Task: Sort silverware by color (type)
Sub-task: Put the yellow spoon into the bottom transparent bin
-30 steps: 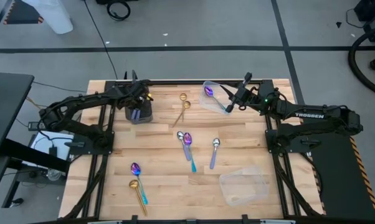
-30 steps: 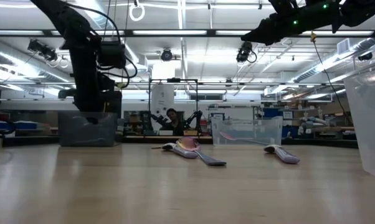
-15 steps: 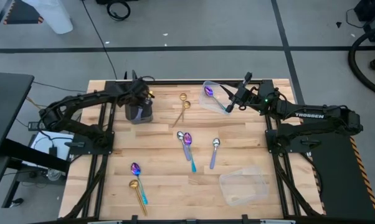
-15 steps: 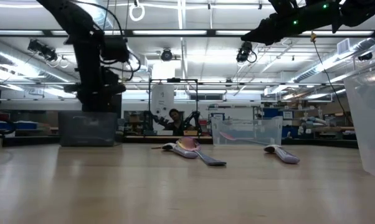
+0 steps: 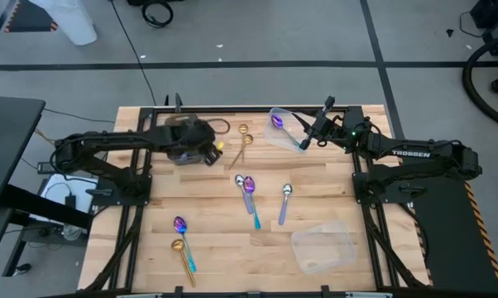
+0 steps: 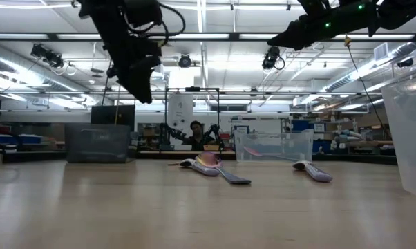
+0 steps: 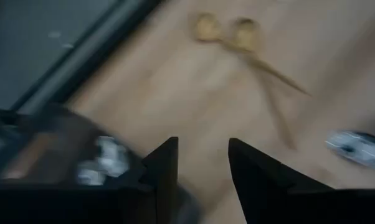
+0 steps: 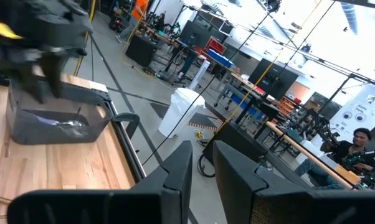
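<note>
You see the spoons (image 5: 249, 192) scattered on the wooden table (image 5: 332, 194): two gold ones near the far edge, silver and purple ones in the middle, two near the left front corner. One purple spoon lies in the clear container (image 5: 284, 127) at the far edge. The left gripper (image 5: 214, 151) hangs beside the dark tray (image 5: 183, 152), fingers spread and empty. The right gripper (image 5: 304, 142) is over the clear container; fingers slightly apart, and you cannot tell if they hold something. The right arm reads "TROSSEN". The left wrist view is blurred.

Dark grey tray (image 5: 185, 151) far left; clear containers: tilted (image 5: 285, 127) far right, another (image 5: 323, 248) near, possibly empty.
</note>
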{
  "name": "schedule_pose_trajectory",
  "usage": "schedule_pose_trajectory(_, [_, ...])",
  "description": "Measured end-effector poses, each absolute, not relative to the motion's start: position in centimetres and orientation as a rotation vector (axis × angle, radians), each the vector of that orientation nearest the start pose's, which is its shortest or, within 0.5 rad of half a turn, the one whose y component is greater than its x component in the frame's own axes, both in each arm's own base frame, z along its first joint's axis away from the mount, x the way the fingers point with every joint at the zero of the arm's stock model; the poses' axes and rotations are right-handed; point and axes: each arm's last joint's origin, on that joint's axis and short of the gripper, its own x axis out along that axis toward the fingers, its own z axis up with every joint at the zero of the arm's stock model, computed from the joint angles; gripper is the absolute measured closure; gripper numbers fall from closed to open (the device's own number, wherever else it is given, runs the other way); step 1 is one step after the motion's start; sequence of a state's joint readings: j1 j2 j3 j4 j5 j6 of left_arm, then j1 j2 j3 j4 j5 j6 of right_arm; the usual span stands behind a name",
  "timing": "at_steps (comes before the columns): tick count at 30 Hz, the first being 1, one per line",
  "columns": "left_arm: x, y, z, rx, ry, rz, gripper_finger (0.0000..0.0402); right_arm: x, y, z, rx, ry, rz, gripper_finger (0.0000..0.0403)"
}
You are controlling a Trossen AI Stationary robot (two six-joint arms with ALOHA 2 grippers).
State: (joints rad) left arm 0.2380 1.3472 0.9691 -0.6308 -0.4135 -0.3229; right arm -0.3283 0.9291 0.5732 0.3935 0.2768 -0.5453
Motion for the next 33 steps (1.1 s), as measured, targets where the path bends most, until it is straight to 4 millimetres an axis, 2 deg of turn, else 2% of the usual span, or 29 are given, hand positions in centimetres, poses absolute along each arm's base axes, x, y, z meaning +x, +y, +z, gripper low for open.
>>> schedule_pose_trajectory(8, [26.3, -0.2, 24.5, -0.452, 0.965, 0.327, 0.0251, 19.4, -7.5, 28.9, -0.529, 0.128, -0.603, 0.0326])
schedule_pose_trajectory(11, [26.2, -3.3, 24.3, -0.582, 1.001, 0.264, 0.0251, 19.4, -7.5, 28.9, -0.529, 0.129, -0.606, 0.0326])
schedule_pose_trajectory(15, [25.6, -7.0, 24.0, -0.744, 1.043, 0.280, 0.0251, 19.4, -7.5, 28.9, -0.529, 0.129, -0.605, 0.0326])
schedule_pose_trajectory(19, [24.7, -9.9, 23.4, -0.849, 1.098, 0.328, 0.0251, 19.4, -7.5, 29.0, -0.533, 0.128, -0.606, 0.0326])
schedule_pose_trajectory(22, [23.7, -11.3, 22.4, -0.883, 1.172, 0.417, 0.0251, 19.4, -7.5, 29.2, -0.532, 0.106, -0.624, 0.0326])
schedule_pose_trajectory(26, [23.5, -12.6, 21.0, -0.975, 1.222, 0.558, 0.0251, 19.3, -7.5, 29.5, -0.501, 0.072, -0.642, 0.0326])
schedule_pose_trajectory(30, [23.8, -14.3, 19.9, -1.084, 1.228, 0.608, 0.0251, 19.3, -7.5, 29.9, -0.462, 0.012, -0.644, 0.0326])
schedule_pose_trajectory(33, [23.8, -16.1, 19.7, -1.181, 1.162, 0.621, 0.0251, 19.3, -7.4, 30.1, -0.421, -0.026, -0.633, 0.0326])
